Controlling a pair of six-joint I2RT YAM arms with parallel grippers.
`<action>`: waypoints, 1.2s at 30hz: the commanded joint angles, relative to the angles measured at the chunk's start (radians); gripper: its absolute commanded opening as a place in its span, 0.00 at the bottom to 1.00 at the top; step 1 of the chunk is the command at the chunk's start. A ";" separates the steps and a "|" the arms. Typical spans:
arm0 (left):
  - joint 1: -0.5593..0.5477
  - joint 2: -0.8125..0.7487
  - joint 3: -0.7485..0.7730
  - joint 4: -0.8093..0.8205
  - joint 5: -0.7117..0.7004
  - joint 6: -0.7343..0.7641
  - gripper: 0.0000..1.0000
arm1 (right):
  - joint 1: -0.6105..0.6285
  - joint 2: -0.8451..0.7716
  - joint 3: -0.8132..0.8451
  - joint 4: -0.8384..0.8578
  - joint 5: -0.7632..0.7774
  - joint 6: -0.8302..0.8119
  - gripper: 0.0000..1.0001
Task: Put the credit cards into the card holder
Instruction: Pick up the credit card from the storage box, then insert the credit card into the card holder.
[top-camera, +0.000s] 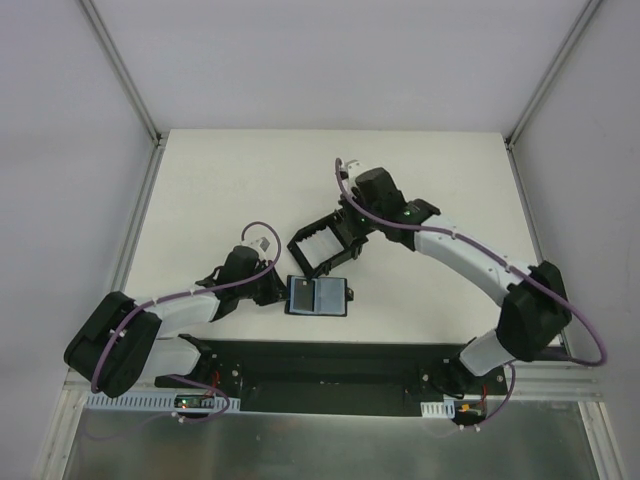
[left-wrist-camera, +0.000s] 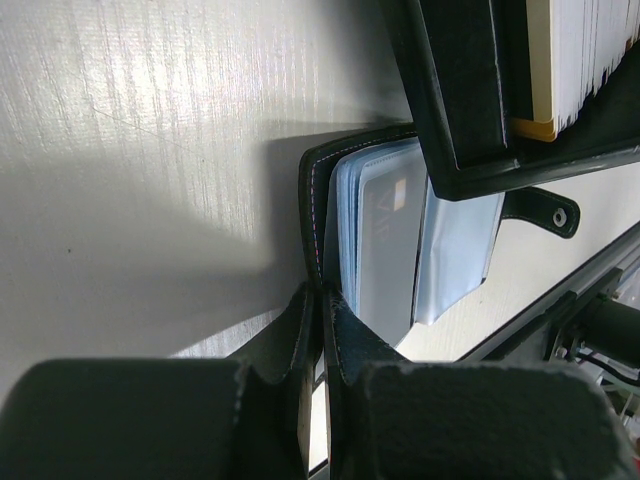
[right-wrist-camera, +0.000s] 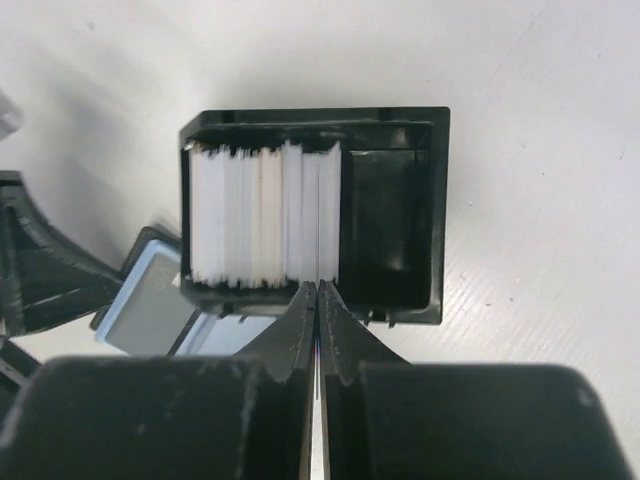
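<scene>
In the tray (right-wrist-camera: 395, 215), the cards (right-wrist-camera: 260, 215) stand on edge, the right gripper (right-wrist-camera: 318, 290) holding one up above them, while the wallet (top-camera: 318, 296) lies open just beside, toward the left gripper (left-wrist-camera: 320, 300), which clamps its cover.

Cards (right-wrist-camera: 265, 215) in tray (right-wrist-camera: 395, 120) behind card holder (top-camera: 317, 296)

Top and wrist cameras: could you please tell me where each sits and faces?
Top external: above, behind the bases, looks down on table; both arms show.
Left wrist: looks along the left gripper, shut on the card holder.
Right wrist: looks along the right gripper, shut on one of the credit cards, lifted above the tray.
Shared: card holder and tray, in both wrist views.
</scene>
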 joint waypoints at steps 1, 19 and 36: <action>-0.006 -0.008 -0.027 -0.068 -0.008 0.032 0.00 | 0.065 -0.141 -0.104 0.065 0.091 0.079 0.00; -0.013 -0.197 -0.125 -0.073 0.055 -0.042 0.00 | 0.477 -0.164 -0.452 0.455 0.336 0.648 0.00; -0.026 -0.316 -0.134 -0.096 0.055 -0.083 0.00 | 0.567 0.035 -0.304 0.518 0.482 0.635 0.00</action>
